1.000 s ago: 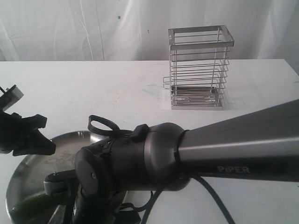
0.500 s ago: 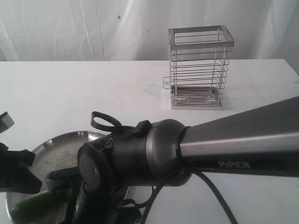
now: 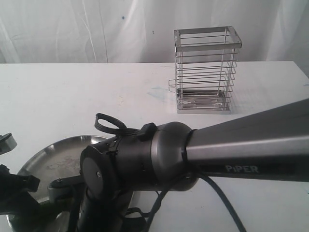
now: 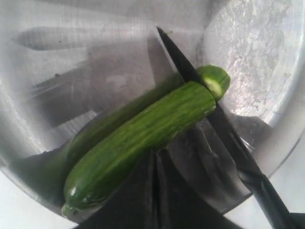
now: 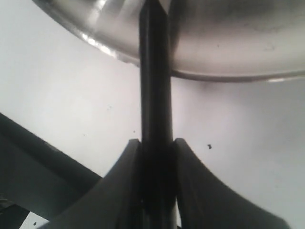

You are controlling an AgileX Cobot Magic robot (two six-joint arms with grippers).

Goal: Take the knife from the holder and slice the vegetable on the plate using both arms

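In the left wrist view the dark green vegetable [image 4: 138, 138] lies on the steel plate [image 4: 71, 57]. The knife's black blade [image 4: 183, 67] crosses it close to one end, with a small cut piece [image 4: 215, 80] showing pale flesh beyond the blade. My left gripper [image 4: 155, 162] is shut, its two fingers pressed together against the vegetable's side. My right gripper [image 5: 155, 143] is shut on the knife [image 5: 155, 95], whose handle points over the plate's rim [image 5: 228, 74]. The wire holder [image 3: 206, 70] stands upright at the back of the table. In the exterior view the vegetable is hidden.
The right arm [image 3: 231, 150], marked PIPER, spans the lower exterior view and covers much of the plate [image 3: 58, 150]. The left gripper [image 3: 17, 195] sits low at the plate's left edge. White table [image 3: 96, 92] lies between plate and holder.
In the exterior view the left gripper has dropped from beside the plate's upper left down onto its lower left, covering the green vegetable. The right arm barely shifted.
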